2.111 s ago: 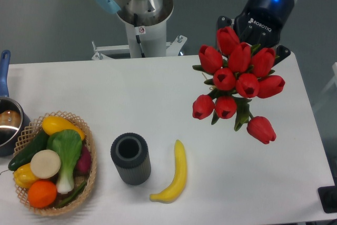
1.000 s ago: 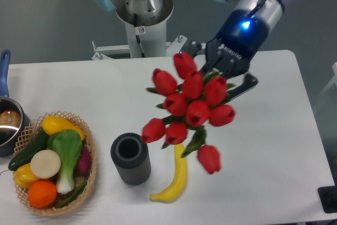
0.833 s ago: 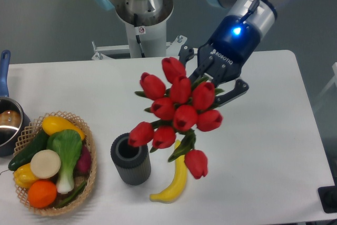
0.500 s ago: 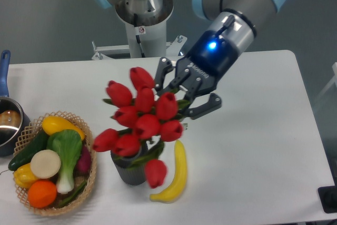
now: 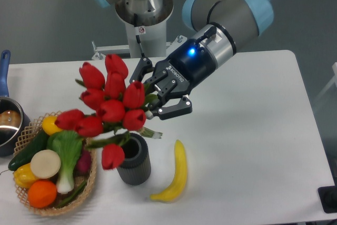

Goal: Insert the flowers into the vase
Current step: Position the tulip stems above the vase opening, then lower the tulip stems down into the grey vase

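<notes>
Above the one grey vase [image 5: 133, 157], one gripper [image 5: 154, 100] marked ROBOTIQ clamps the flowers [image 5: 109, 107], about nine red buds, stems by the rim. Right of the vase lies one banana [image 5: 175, 172]; left, one basket [image 5: 89, 168].

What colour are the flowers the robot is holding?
Red, with green stems and leaves: the flowers show best in the fixed camera view, held in the gripper.
</notes>
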